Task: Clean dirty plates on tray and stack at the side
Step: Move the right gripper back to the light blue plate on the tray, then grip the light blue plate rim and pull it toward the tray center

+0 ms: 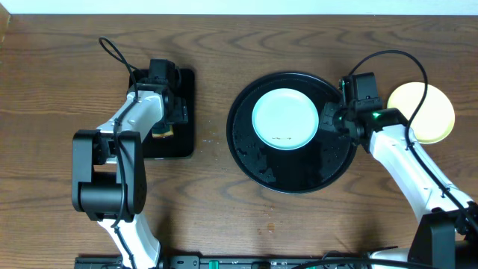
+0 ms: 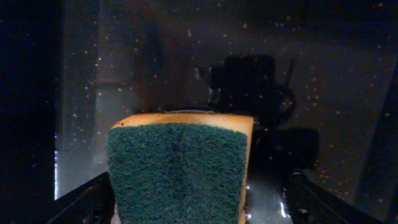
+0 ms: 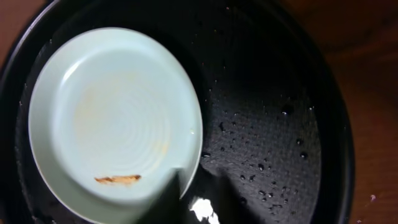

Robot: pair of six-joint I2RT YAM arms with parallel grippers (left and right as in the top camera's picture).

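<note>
A wooden table is bearing the tray and mint plate. The left gripper is straddling a sponge, released; right gripper: cannot tell.

A small rectangular black tray lies at the left of the overhead view. A sponge sits on it, a yellow block with a dark green scouring layer. In the left wrist view the green face is turned toward the camera, with yellow showing as a band along the top and down the right edge. The tray's glossy floor is dotted with fine pale specks. From above only a sliver of the sponge shows. A pale strip runs along the far edge.
</note>
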